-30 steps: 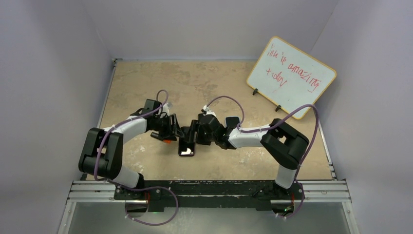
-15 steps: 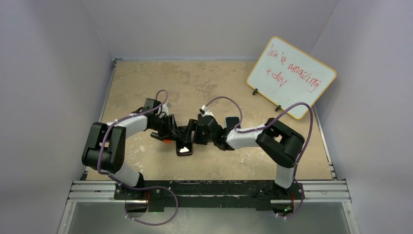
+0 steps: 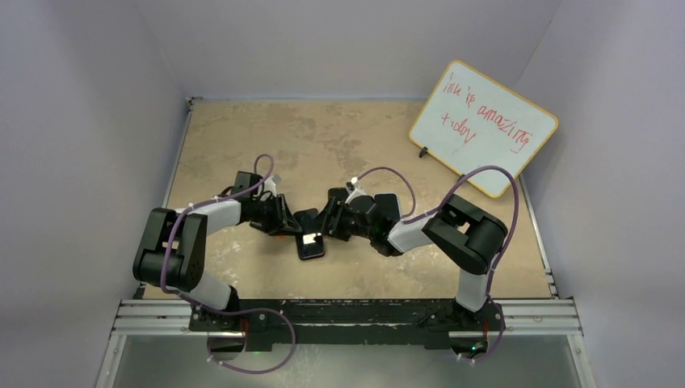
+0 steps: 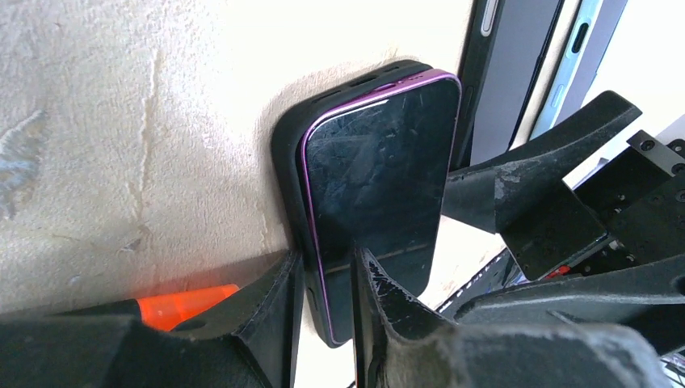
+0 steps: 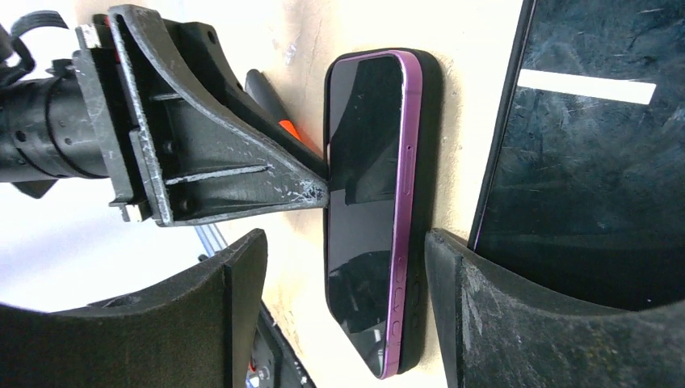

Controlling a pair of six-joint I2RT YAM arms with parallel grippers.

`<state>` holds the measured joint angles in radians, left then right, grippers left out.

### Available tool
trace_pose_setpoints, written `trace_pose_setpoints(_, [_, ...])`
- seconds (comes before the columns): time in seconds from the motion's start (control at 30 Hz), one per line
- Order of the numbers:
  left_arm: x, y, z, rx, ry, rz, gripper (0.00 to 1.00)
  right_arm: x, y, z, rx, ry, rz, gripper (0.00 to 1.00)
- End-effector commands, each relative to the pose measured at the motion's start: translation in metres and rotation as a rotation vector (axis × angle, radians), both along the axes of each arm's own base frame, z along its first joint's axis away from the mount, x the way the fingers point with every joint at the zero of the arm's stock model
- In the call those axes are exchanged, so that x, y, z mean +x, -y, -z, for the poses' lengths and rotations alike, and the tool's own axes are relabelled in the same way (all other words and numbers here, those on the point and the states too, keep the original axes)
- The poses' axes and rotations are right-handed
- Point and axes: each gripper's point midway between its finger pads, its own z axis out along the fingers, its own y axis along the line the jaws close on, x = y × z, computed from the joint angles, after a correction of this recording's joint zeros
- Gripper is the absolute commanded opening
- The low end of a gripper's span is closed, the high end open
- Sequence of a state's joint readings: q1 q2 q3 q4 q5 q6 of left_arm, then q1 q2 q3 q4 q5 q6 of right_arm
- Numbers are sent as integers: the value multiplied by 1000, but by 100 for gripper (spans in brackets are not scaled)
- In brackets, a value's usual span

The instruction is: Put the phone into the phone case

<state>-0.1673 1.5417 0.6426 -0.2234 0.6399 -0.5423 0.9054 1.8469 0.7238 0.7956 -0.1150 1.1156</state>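
The phone (image 4: 380, 162), dark screen with a purple rim, lies face up in the black phone case (image 4: 287, 153) on the table, its purple rim still standing above the case wall (image 5: 428, 121). My left gripper (image 4: 323, 263) is closed on one edge of phone and case, one finger on the screen and one at the case's outer side. My right gripper (image 5: 339, 242) is open and straddles the phone (image 5: 363, 162); one finger is next to the case side, the other stands well off. In the top view both grippers (image 3: 289, 220) (image 3: 329, 225) meet at the phone (image 3: 311, 245).
Another dark-screened device (image 5: 582, 162) lies just beyond the case, and grey and blue phone-like slabs (image 4: 509, 73) show behind it. An orange piece (image 4: 174, 305) lies by my left fingers. A whiteboard (image 3: 483, 125) leans at the back right.
Both grippers have stayed at about the same height over the table. The right gripper has shifted to the right and the phone lies flatter.
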Motion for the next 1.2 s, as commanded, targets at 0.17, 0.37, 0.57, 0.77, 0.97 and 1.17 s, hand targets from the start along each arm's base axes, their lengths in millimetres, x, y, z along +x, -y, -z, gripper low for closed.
trace_pose_setpoints(0.17, [-23, 32, -28, -207, -5, 96, 30, -21, -37, -103, 378, 135, -152, 69])
trace_pose_setpoints(0.37, [-24, 28, -27, -176, -9, 85, 36, -23, -34, -98, 368, 133, -151, 67])
trace_pose_setpoints(0.57, [-25, 22, -28, -125, 8, 79, 41, -25, -34, -98, 385, 143, -167, 67])
trace_pose_setpoints(0.77, [-28, 21, -24, -122, -3, 67, 40, -22, -38, -82, 338, 112, -168, 67])
trace_pose_setpoints(0.97, [-27, 19, -25, -106, 8, 57, 34, -26, -40, -72, 329, 79, -187, 67])
trace_pose_setpoints(1.17, [-27, 18, -23, -98, 4, 49, 29, -30, -37, -66, 299, 73, -198, 65])
